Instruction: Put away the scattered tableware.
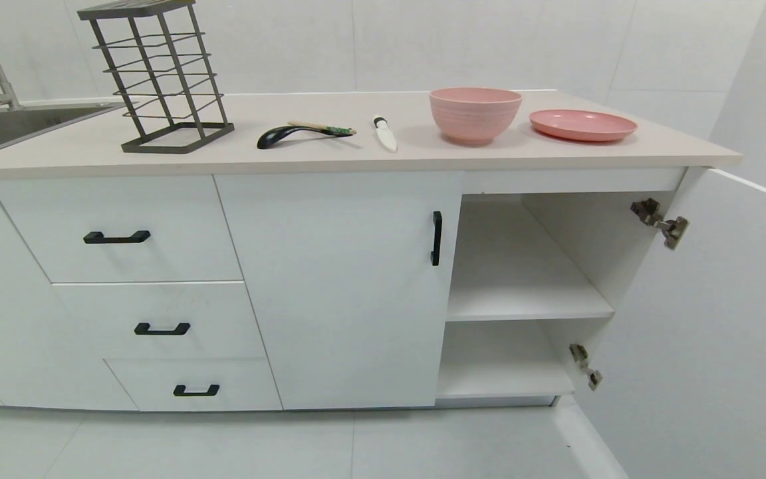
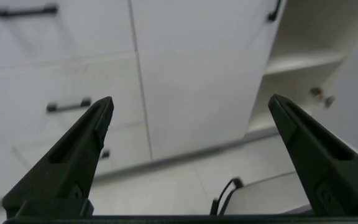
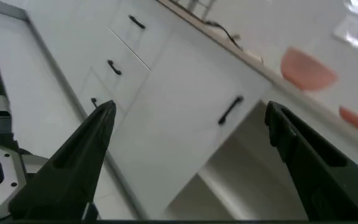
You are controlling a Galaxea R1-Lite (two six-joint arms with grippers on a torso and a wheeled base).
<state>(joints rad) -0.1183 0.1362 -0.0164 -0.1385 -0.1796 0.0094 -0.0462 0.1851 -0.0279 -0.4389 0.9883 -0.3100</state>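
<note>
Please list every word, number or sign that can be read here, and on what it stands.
None can be read.
The green end of the wooden stick beside the black spoon may carry marks: too small to tell.
The pink bowl and pink plate show no print.

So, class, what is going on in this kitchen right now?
Nothing is held yet. A pink bowl, pink plate, black spoon and small knife lie on the counter near a wire rack. The cabinet door below stands open. The left gripper and right gripper are both open and empty.
</note>
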